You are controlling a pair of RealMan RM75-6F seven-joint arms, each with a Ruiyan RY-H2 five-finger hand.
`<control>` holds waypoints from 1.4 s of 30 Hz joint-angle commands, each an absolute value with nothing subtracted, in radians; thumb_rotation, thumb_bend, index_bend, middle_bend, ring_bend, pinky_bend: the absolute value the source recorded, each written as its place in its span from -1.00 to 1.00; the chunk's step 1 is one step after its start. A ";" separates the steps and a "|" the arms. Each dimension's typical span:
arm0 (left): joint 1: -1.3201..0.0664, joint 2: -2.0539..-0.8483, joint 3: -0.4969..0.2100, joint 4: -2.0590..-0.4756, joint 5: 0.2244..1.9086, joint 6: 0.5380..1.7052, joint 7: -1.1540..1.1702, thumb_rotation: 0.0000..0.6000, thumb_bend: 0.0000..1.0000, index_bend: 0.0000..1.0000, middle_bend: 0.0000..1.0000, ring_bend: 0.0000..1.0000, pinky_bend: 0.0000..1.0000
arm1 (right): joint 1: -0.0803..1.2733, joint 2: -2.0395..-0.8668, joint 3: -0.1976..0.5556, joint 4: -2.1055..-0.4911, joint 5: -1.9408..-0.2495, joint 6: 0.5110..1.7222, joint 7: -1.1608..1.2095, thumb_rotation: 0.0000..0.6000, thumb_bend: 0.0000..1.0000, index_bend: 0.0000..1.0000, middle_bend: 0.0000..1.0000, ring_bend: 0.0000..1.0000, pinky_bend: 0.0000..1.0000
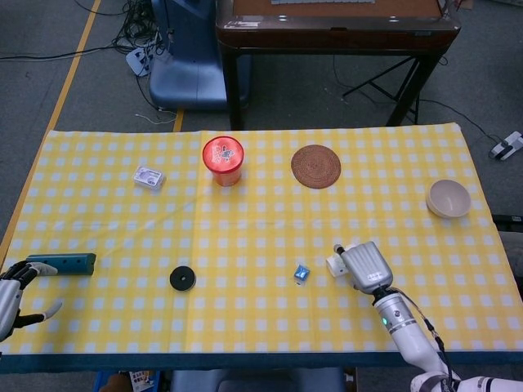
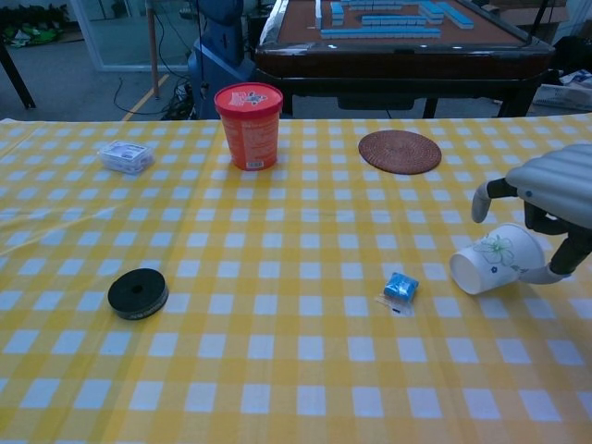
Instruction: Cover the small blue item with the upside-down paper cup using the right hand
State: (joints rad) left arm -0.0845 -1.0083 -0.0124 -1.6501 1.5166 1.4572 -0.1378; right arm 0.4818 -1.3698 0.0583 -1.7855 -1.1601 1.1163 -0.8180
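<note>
My left hand (image 1: 10,296) rests open at the table's near-left edge, seen only from the head camera. The small blue item (image 2: 400,287) lies just left of the tipped, empty paper cup (image 2: 492,262), not yet gripped by my right hand (image 2: 548,199).

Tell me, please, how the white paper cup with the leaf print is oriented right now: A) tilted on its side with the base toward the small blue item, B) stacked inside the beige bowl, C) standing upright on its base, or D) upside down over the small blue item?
A: the white paper cup with the leaf print lies on its side by the right robot hand, its closed base facing the small blue wrapped item.
</note>
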 commanded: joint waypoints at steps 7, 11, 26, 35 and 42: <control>-0.085 -1.006 -0.012 -1.650 1.517 1.454 -0.146 1.00 -0.80 -0.07 -0.27 -0.51 -0.24 | 0.519 -1.391 0.057 -1.762 -1.086 1.087 -0.864 1.00 -0.85 -0.36 1.00 0.97 1.00; -0.085 -1.004 -0.011 -1.651 1.516 1.454 -0.149 1.00 -0.80 -0.07 -0.27 -0.51 -0.24 | 0.532 -1.405 0.054 -1.750 -1.058 1.082 -0.877 1.00 -0.85 -0.36 1.00 0.97 1.00; -0.082 -0.998 -0.012 -1.647 1.515 1.456 -0.167 1.00 -0.80 -0.07 -0.27 -0.51 -0.24 | 0.569 -1.483 0.040 -1.671 -1.038 1.087 -0.883 1.00 -0.74 -0.36 1.00 0.98 1.00; -0.081 -0.994 -0.014 -1.644 1.511 1.456 -0.179 1.00 -0.80 -0.07 -0.27 -0.51 -0.24 | 0.583 -1.510 0.031 -1.647 -1.030 1.085 -0.880 1.00 -0.71 -0.15 1.00 0.98 1.00; -0.081 -0.994 -0.014 -1.641 1.510 1.455 -0.184 1.00 -0.80 -0.07 -0.27 -0.51 -0.24 | 0.584 -1.513 0.030 -1.639 -1.040 1.093 -0.852 1.00 -0.67 0.03 1.00 1.00 1.00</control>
State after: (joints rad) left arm -0.0807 -0.9940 -0.0138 -1.6407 1.5100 1.4547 -0.1838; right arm 0.5847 -1.5139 0.0296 -1.6382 -1.0373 1.0916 -0.8568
